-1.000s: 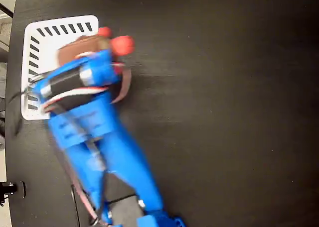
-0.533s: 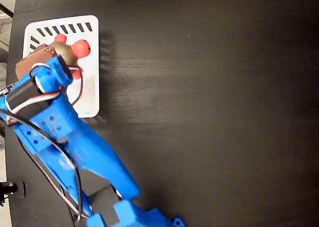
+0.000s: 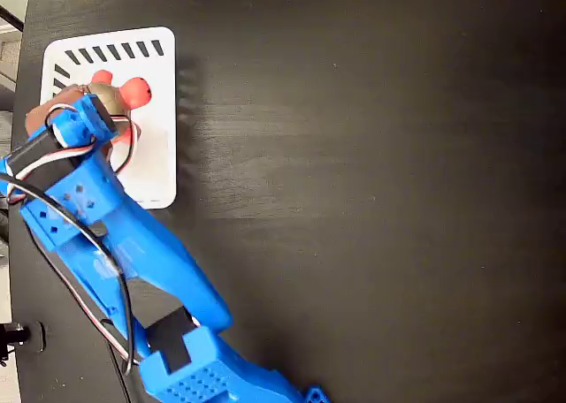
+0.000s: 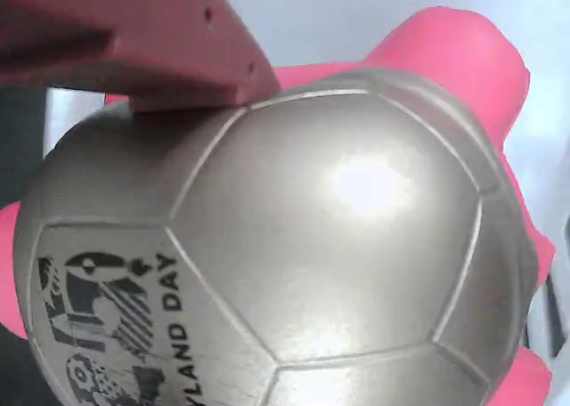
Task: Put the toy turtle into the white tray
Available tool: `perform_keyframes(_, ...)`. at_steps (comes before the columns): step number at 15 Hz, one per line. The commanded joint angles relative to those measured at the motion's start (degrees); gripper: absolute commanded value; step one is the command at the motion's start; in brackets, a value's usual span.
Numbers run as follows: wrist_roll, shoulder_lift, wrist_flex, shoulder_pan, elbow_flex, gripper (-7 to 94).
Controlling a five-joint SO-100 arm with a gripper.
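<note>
In the fixed view I see a dark, near-black worktop [image 3: 371,173] with a faint grain, filling almost the whole picture; a pale strip of floor or wall shows past its left edge. The tray [image 3: 157,111] lies flat by the far left corner of the worktop, white, with dark slanted slots along its top and left edges. My blue arm [image 3: 115,253] reaches up from the bottom edge and covers the tray's lower left part. The turtle [image 3: 124,95] is over the tray's upper half, its red-pink head pointing right and one pink foot showing toward the slots. The hand [image 3: 80,111] is at the turtle's left side, with a brownish finger against the shell. I cannot tell from here whether the turtle rests on the tray floor or hangs just above it.

In the wrist view the turtle [image 4: 294,246] fills the frame: a shiny domed shell cut into panels, pink head at upper right, pink feet at the edges. Dark print on the lower left panel reads "DAY" and below it "YLAND", beside a small dark emblem I cannot make out. A reddish-brown finger [image 4: 134,41] lies across the top of the shell, touching it. The other finger is out of sight, so I cannot tell how tightly the hand grips. White tray [image 4: 329,14] shows behind the head.
</note>
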Motion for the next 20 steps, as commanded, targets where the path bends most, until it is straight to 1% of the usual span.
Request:
perform_keyframes(1, 0.5, 2.1, -0.4, -0.5, -3.1, 2)
perform_keyframes(2, 0.5, 1.3, -0.4, -0.7, -3.1, 8)
perform_keyframes(3, 0.4, 0.6, -0.4, -1.0, -3.1, 18)
perform_keyframes(4, 0.4, 0.1, -0.4, -1.1, -3.1, 32)
perform_keyframes(7, 0.3, -0.5, -0.4, -1.7, -2.5, 58)
perform_keyframes(12, 0.0, -0.6, -0.2, -1.8, -1.8, 58)
perform_keyframes(14, -0.1, -0.1, 1.1, -1.6, -2.6, 58)
perform_keyframes(17, -0.7, 5.5, 4.0, -0.4, -2.3, 58)
perform_keyframes(19, -1.4, 12.7, 4.0, 1.0, 3.0, 58)
perform_keyframes(20, -1.6, 17.0, 3.7, 1.8, 6.4, 51)
